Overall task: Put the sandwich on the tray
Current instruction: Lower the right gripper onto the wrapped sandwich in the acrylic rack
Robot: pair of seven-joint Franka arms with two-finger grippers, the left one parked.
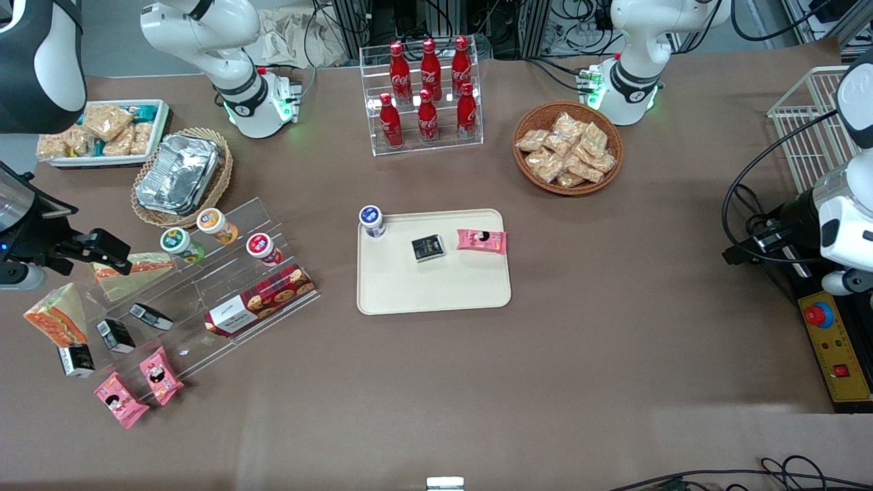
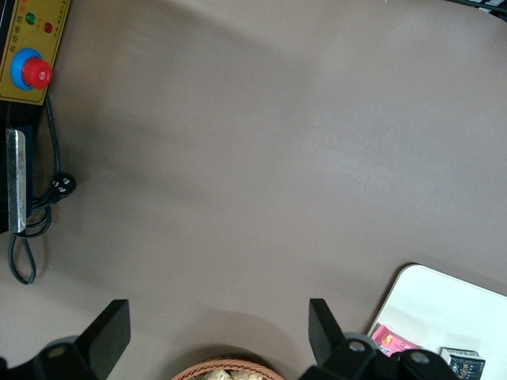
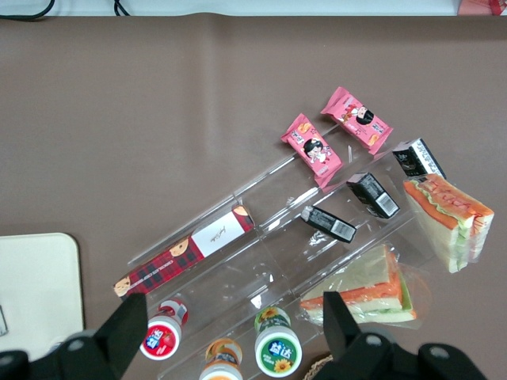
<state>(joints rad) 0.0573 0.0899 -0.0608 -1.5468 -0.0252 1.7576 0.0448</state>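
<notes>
Brown matting covers the whole table (image 1: 614,327), creased in places, with cables and frames crowding the room's edge farther from the front camera. Midway sits the tray (image 1: 436,290), carrying a capped cup (image 1: 372,221), a black pack (image 1: 427,247) and a pink snack (image 1: 481,240). A clear stepped rack (image 1: 225,300) stands toward the working arm's end, holding a plaid biscuit box (image 1: 259,301), three cups and small black cartons. The sandwich (image 1: 56,316) stands at that end of the rack, just beside a flatter greenish wedge (image 1: 129,271). Above that wedge hangs the gripper (image 3: 230,336), its jaws spread wide and holding nothing. A bottle rack (image 1: 426,95), a snack basket (image 1: 567,147) and a foil container (image 1: 179,172) lie farther from the front camera.
</notes>
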